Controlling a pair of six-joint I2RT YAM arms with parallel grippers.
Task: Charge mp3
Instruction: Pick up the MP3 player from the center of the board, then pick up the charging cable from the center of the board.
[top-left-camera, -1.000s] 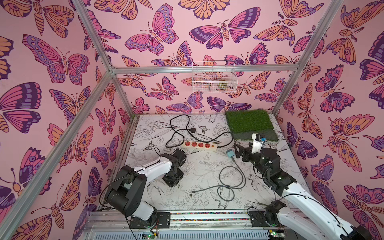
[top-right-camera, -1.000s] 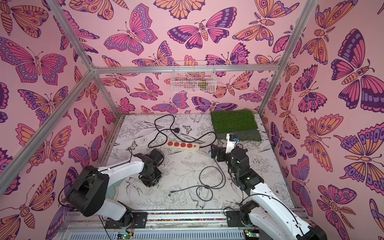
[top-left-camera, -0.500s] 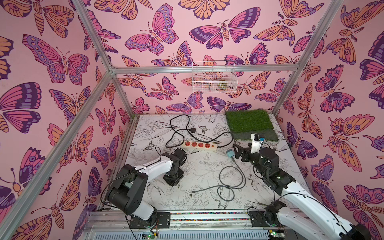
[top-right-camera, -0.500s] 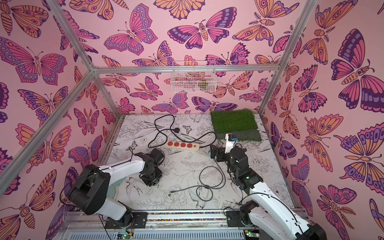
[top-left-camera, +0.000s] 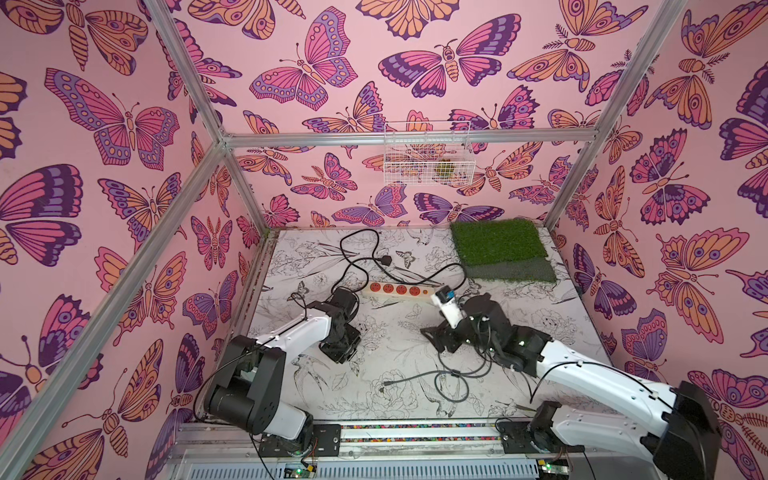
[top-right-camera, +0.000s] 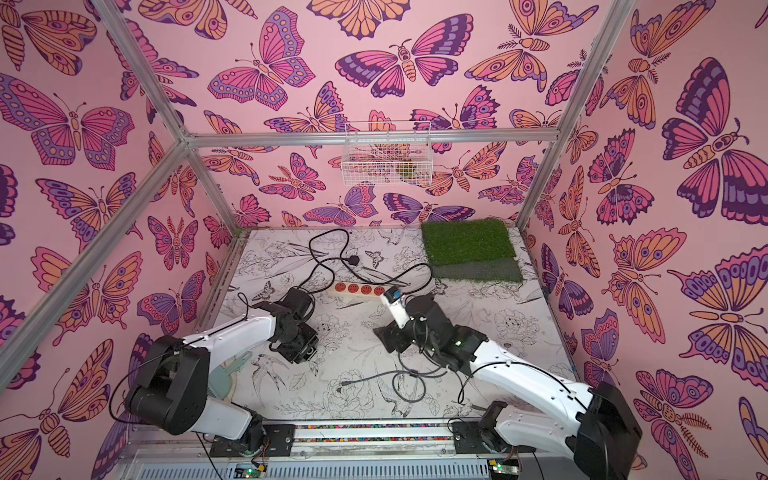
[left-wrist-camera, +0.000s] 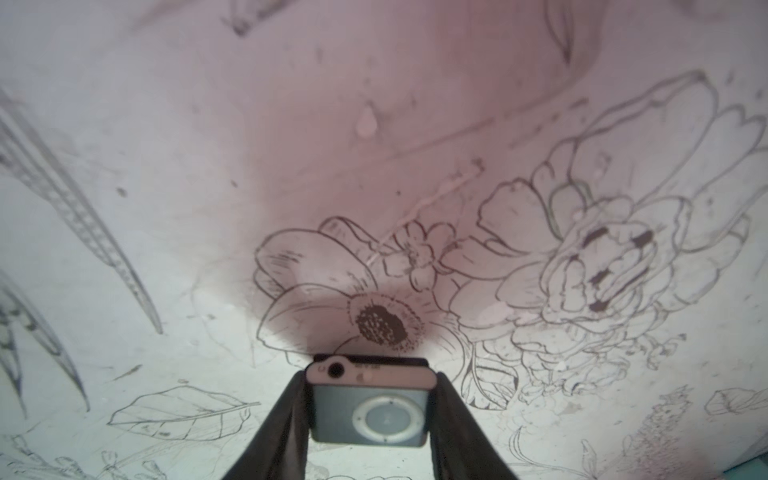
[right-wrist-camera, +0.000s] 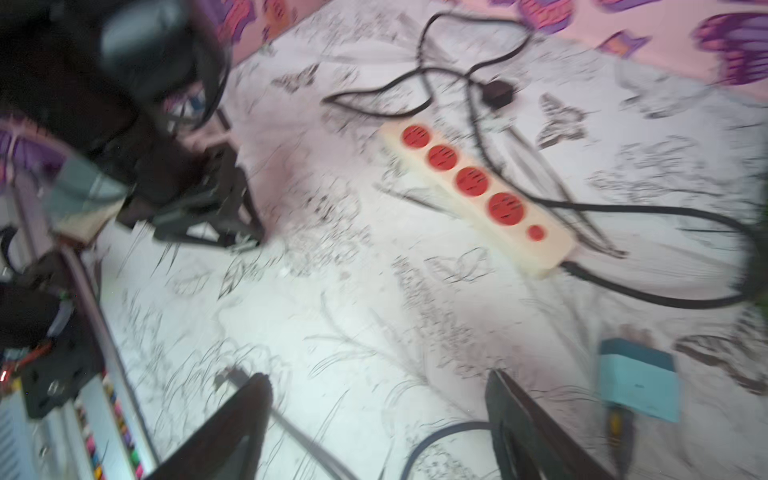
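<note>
in both top views the left gripper (top-left-camera: 341, 349) crouches low over the table (top-left-camera: 374, 399), left of centre. its black body hides the mp3 completely there. the left wrist view shows it. the mp3 (left-wrist-camera: 370, 411) is a small flat slab of dull grey-black metal with a pale control ring. it is pinched by its two side edges between matte dark fingers (left-wrist-camera: 286, 424), which the frame edge cuts off. the ring face looks at the camera. the pale edge with the round jack hole points out past the fingertips, toward a printed flower. it is nearly square, so no long axis can be told.

at centre a cream plastic power strip (top-left-camera: 399, 289) with red round sockets lies slantwise, its black cord looping toward the back wall.

right of centre is the right gripper (top-left-camera: 436, 338). its wrist view is smeared by blur, yet the jaws clearly stand spread, pinching nothing. a thin black cable (right-wrist-camera: 440, 430) runs between them. a boxy teal charger adapter (right-wrist-camera: 638, 382) lies just beside one finger; in the top views the arm covers it.

a tufted green grass mat (top-left-camera: 498, 245) fills the table's upper right corner.
</note>
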